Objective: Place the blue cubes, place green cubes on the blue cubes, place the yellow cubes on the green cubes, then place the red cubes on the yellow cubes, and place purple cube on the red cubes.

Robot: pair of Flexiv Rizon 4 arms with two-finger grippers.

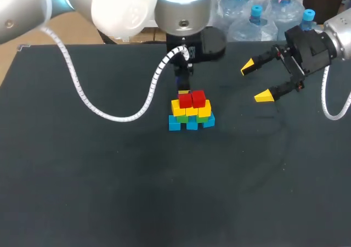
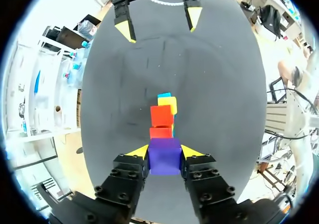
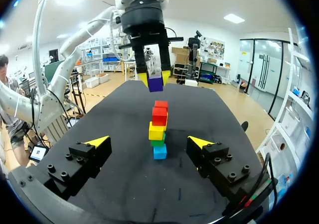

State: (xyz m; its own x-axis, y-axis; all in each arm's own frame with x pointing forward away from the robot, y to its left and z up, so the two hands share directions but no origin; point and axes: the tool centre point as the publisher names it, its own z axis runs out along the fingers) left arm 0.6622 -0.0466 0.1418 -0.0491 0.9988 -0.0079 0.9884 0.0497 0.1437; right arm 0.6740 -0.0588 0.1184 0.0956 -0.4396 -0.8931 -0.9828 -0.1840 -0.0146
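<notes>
A small pyramid of cubes (image 1: 191, 112) stands mid-table: blue cubes (image 1: 175, 124) at the bottom, then green, yellow cubes (image 1: 204, 110), and two red cubes (image 1: 192, 99) on top. My left gripper (image 2: 164, 152) is shut on the purple cube (image 2: 164, 156) and hangs just above and behind the red cubes (image 2: 161, 115). The right wrist view shows the purple cube (image 3: 155, 83) held above the pyramid (image 3: 159, 129). My right gripper (image 1: 256, 81) is open and empty, raised off the table to the pyramid's right, pointing at it.
The left arm's white coiled cable (image 1: 109, 112) droops over the dark table cloth (image 1: 109, 192) to the left of the pyramid. Bare cloth lies in front and to both sides.
</notes>
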